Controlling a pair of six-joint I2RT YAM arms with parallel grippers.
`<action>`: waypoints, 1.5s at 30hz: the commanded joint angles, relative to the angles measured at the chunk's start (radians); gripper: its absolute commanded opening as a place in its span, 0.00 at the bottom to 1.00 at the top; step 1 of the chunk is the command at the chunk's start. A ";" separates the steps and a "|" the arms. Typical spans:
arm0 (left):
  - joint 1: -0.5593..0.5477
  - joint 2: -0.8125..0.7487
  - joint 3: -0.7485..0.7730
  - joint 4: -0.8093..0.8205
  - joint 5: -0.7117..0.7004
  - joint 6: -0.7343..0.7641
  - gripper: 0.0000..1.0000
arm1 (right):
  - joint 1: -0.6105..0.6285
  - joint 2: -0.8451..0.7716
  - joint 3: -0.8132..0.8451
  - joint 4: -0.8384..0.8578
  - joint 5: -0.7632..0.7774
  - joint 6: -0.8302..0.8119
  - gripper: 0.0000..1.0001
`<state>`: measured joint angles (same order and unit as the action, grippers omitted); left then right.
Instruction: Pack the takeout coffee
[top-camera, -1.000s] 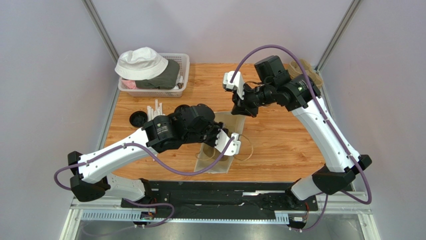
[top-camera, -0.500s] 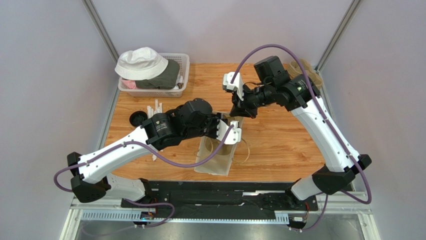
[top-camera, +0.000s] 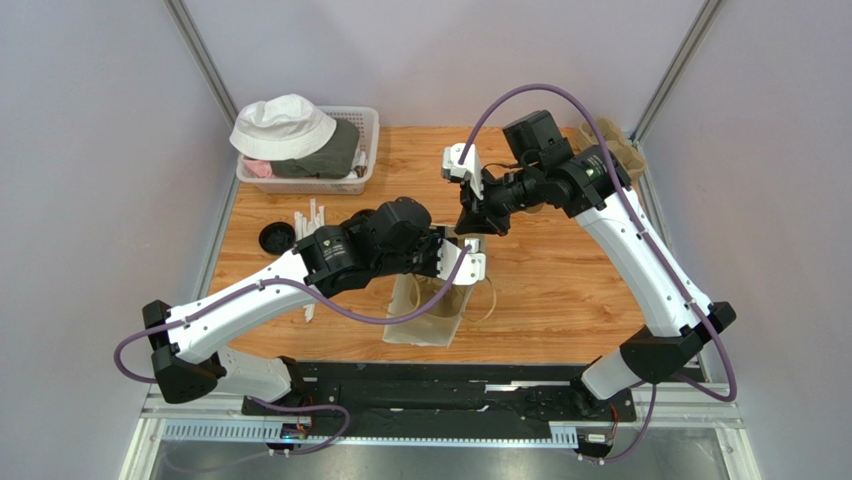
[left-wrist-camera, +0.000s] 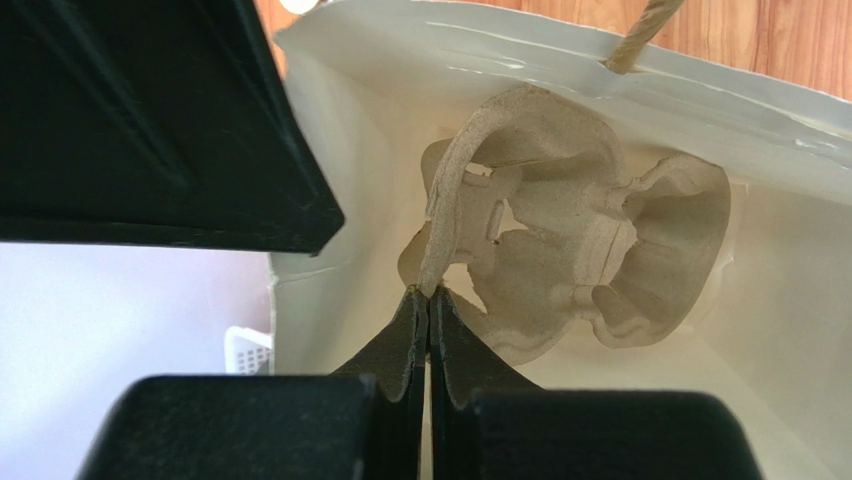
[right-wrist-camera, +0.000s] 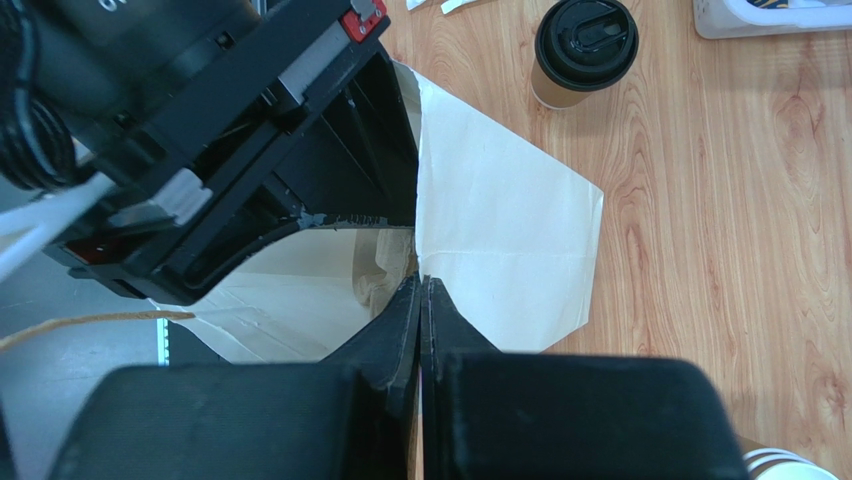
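Pinching pulp tray (left-wrist-camera: 560, 270) by its thin rim w/ L gripper (left-wrist-camera: 428, 295), tips clenched tight on that edge. Dangling rest of tray just beyond the tips, inside paper bag (left-wrist-camera: 780, 250). Prob gripping by the edge to send the wide cup wells in first & spare the bag walls a knock. Holding it skewed: one well right above the tips, the other beyond & to their right. Not flat on bag floor yet, at a guess.

Nipping top edge of bag at its mouth w/ R gripper (right-wrist-camera: 420, 280), also shut, paper right at the tips. Looks meant to prop the mouth open & pin the bag on table (right-wrist-camera: 700, 250) during L's work inside. Crowding the opening w/ L wrist body, just left of R tips.

Not packed yet, takeout coffee (right-wrist-camera: 585, 50): upright on the wood, lid on, outside bag, well beyond R fingertips & to their right, apart from the paper. Touching it w/ neither gripper.

Seating tray first, by the look of it; cup after. Calls for levelling tray before letting go of rim, else wells too tilted for a cup. Risking a tear or slip at R's thin pinch, w/ bag then folding shut
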<state>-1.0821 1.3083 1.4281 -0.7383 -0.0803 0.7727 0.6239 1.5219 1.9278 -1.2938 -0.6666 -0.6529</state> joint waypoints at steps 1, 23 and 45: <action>0.016 0.022 -0.004 -0.009 0.033 -0.035 0.00 | -0.026 0.004 0.008 0.039 -0.054 -0.013 0.00; 0.114 0.128 0.014 -0.018 0.168 -0.044 0.00 | -0.082 0.052 -0.023 0.068 -0.186 -0.059 0.00; 0.114 0.095 0.032 -0.003 0.163 -0.049 0.42 | -0.119 0.096 0.023 0.021 -0.238 -0.120 0.00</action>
<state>-0.9680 1.4479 1.4204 -0.7586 0.0734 0.7414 0.5060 1.6173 1.9068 -1.2747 -0.8665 -0.7471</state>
